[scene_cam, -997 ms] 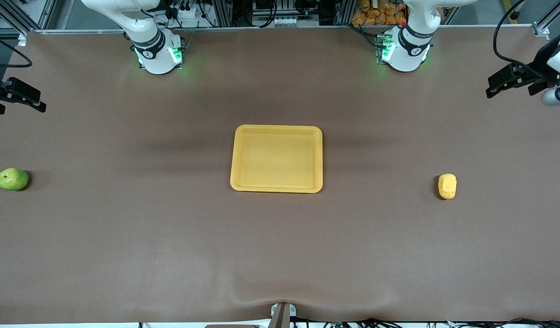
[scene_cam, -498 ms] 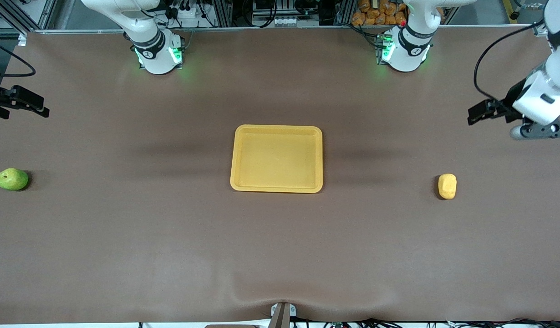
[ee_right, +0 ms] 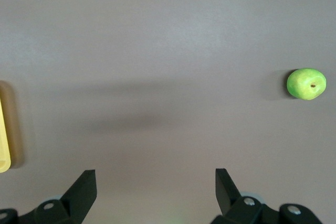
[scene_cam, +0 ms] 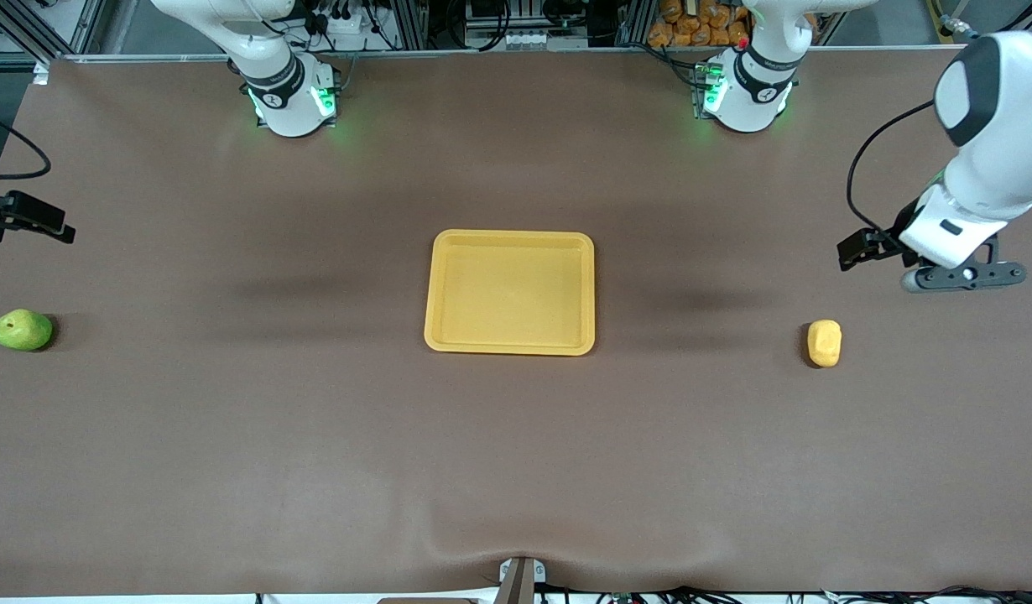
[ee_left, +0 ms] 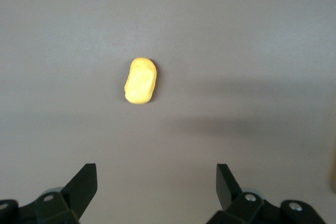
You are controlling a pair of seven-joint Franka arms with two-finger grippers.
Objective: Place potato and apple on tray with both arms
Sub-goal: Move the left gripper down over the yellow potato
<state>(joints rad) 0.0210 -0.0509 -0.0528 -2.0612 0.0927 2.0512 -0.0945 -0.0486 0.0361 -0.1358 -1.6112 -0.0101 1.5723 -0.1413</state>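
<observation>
The yellow-orange tray point(scene_cam: 509, 237) lies empty at the table's middle. The potato point(scene_cam: 824, 342) lies on the table toward the left arm's end; it also shows in the left wrist view point(ee_left: 140, 81). The green apple point(scene_cam: 22, 330) lies at the right arm's end and also shows in the right wrist view point(ee_right: 306, 83). My left gripper point(ee_left: 157, 179) is open and empty over bare table beside the potato; its hand shows in the front view point(scene_cam: 961, 275). My right gripper point(ee_right: 156, 182) is open and empty over bare table, apart from the apple.
A sliver of the tray's rim point(ee_right: 4, 135) shows in the right wrist view. The brown table mat point(scene_cam: 516, 470) has a ripple near its front edge. Both arm bases stand along the table's back edge.
The left arm's hand has come in from the table's end and lowered toward the potato. The right arm's hand has shifted toward the apple. The tray, potato and apple have not moved.
</observation>
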